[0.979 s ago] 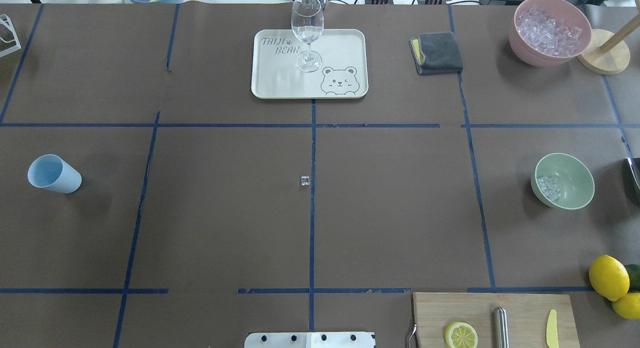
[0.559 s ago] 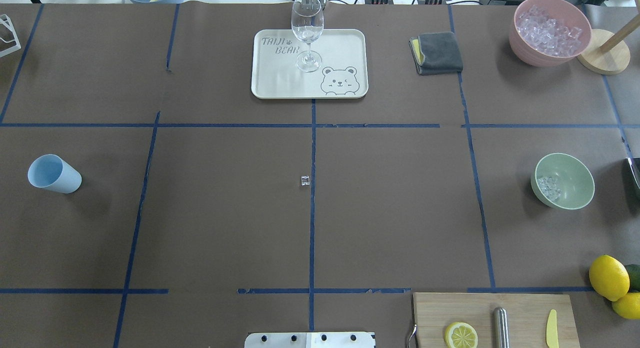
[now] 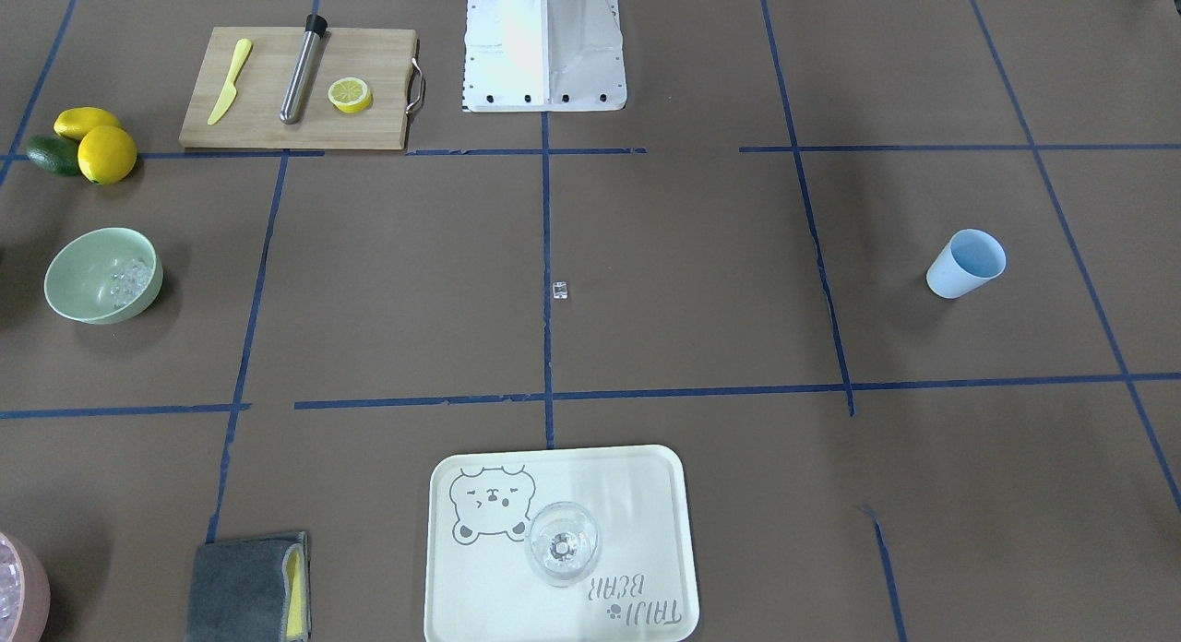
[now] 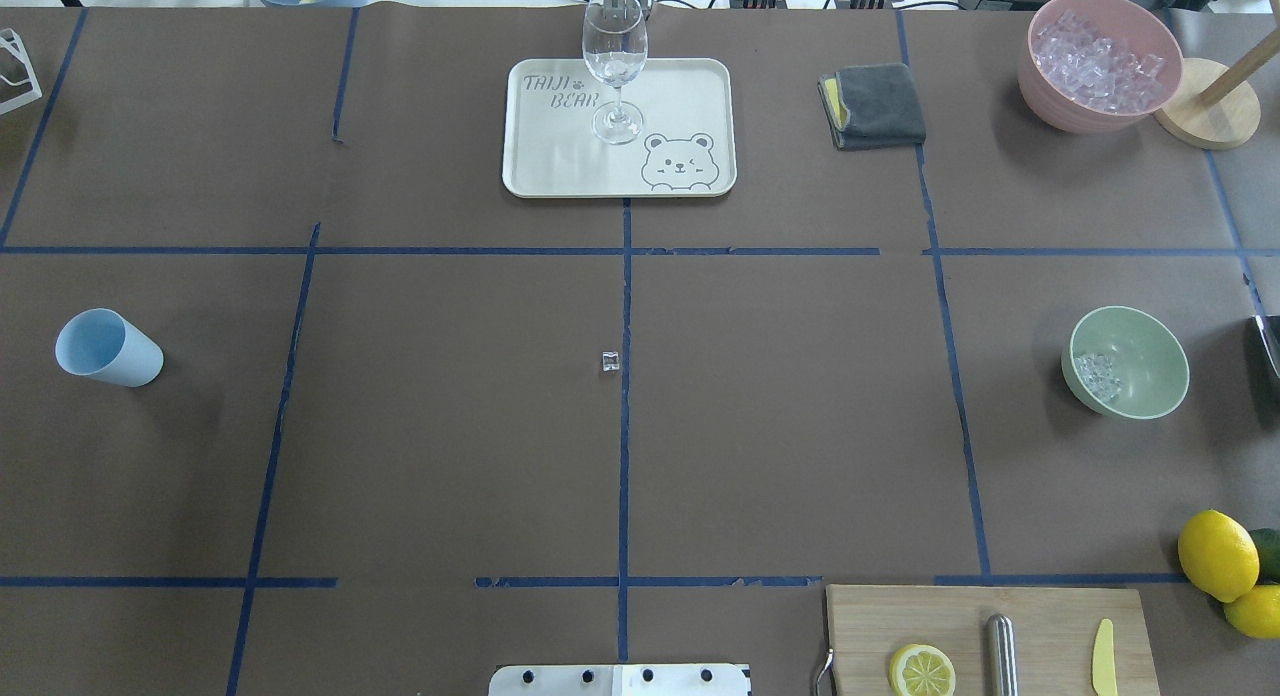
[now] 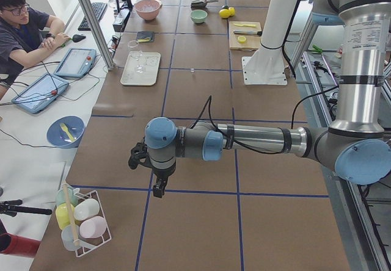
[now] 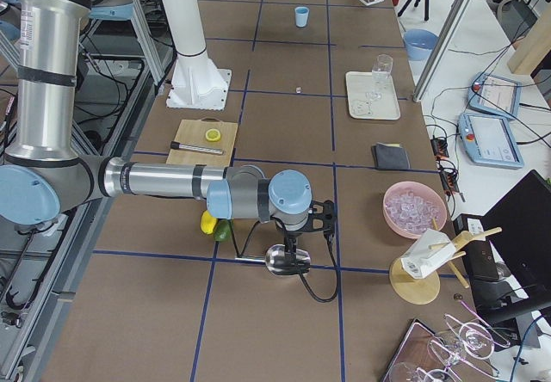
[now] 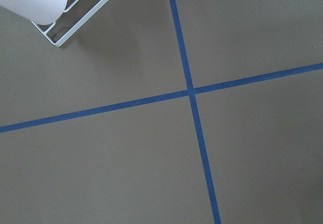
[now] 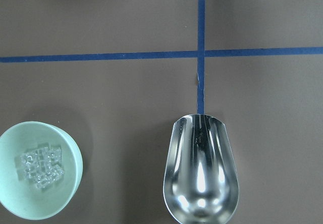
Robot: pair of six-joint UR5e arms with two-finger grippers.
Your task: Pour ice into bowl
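The pale mint-green bowl point(image 4: 1150, 384) stands at the table's right and holds a small heap of clear ice cubes point(image 4: 1098, 374). It also shows in the front-facing view point(image 3: 78, 291) and the right wrist view point(image 8: 68, 183), with its ice point(image 8: 41, 166). An empty metal scoop point(image 8: 202, 176) lies in the right wrist view, apart from the bowl on its left. The right gripper point(image 6: 291, 246) is over the scoop point(image 6: 280, 260); its jaws are open and empty. One stray cube point(image 4: 610, 361) lies mid-table. The left gripper point(image 5: 160, 188) hovers near the table's left end; open or shut, I cannot tell.
A pink bowl of ice point(image 4: 1060, 111) stands at the back right beside a grey cloth point(image 4: 880, 104). A wine glass point(image 4: 614, 56) stands on a bear tray point(image 4: 560, 171). A light blue cup point(image 4: 108, 348) is at the left. A cutting board point(image 4: 960, 616) and lemons point(image 4: 1217, 554) are front right.
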